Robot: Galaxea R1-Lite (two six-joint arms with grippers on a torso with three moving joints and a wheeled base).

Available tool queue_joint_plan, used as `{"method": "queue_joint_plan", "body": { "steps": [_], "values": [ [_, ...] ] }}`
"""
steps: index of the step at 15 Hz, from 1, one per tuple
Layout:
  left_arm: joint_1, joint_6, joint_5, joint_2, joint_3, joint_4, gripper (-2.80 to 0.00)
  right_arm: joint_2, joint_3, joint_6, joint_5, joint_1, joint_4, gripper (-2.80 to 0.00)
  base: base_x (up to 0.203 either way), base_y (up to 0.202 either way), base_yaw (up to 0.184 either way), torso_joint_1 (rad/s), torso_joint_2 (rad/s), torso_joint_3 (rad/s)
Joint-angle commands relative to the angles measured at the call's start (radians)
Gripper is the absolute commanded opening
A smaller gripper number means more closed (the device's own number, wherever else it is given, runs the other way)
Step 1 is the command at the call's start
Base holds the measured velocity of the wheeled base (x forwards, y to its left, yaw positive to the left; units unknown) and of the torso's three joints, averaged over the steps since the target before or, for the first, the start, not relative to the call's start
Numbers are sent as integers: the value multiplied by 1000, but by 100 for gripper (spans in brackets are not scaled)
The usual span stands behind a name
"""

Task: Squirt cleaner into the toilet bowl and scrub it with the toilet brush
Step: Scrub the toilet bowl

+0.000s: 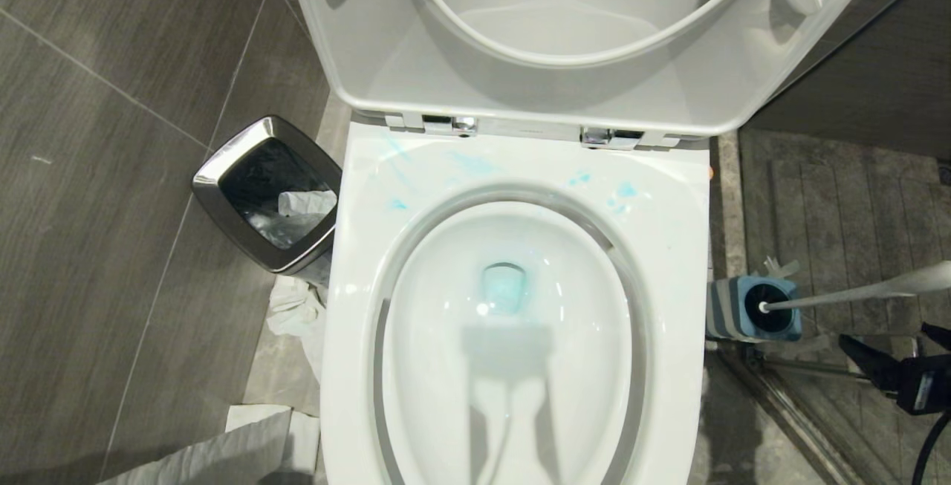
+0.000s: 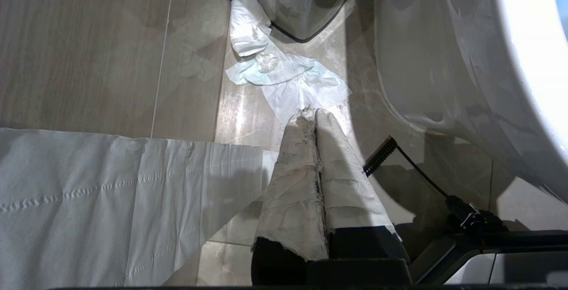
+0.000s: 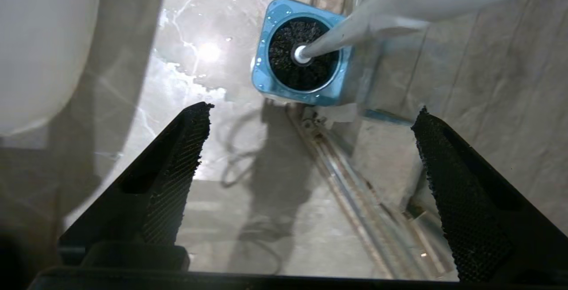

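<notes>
Head view: toilet bowl (image 1: 513, 307) fills the centre, seat raised, turquoise streaks on its broad rim and tinted water at the drain; toilet brush (image 1: 854, 293) stands head-down in its blue holder (image 1: 750, 310) at 3 o'clock, just off the rim, handle leaning toward the frame edge; right gripper (image 3: 310, 117), jaws spread wide, empty, hovers near but clear of the handle, open floor beneath; bin (image 1: 271, 191) crowds 9 o'clock; out of this view, seen in the left wrist view, left gripper (image 2: 313, 114) pressed together, paper-wrapped, over floor tissue (image 2: 284, 77).
</notes>
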Motion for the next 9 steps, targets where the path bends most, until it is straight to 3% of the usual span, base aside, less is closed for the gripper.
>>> {"method": "queue_joint_plan", "body": {
  "steps": [1,6,9],
  "values": [
    [0,0,0,1,2,0,-280,13,-2,35,-13,7,-6,0,0,0,0,0,0,0],
    [0,0,0,1,2,0,-280,72,-64,141,-180,18,-7,0,0,0,0,0,0,0],
    [0,0,0,1,2,0,-280,116,-119,194,-246,84,-8,0,0,0,0,0,0,0]
  ]
}}
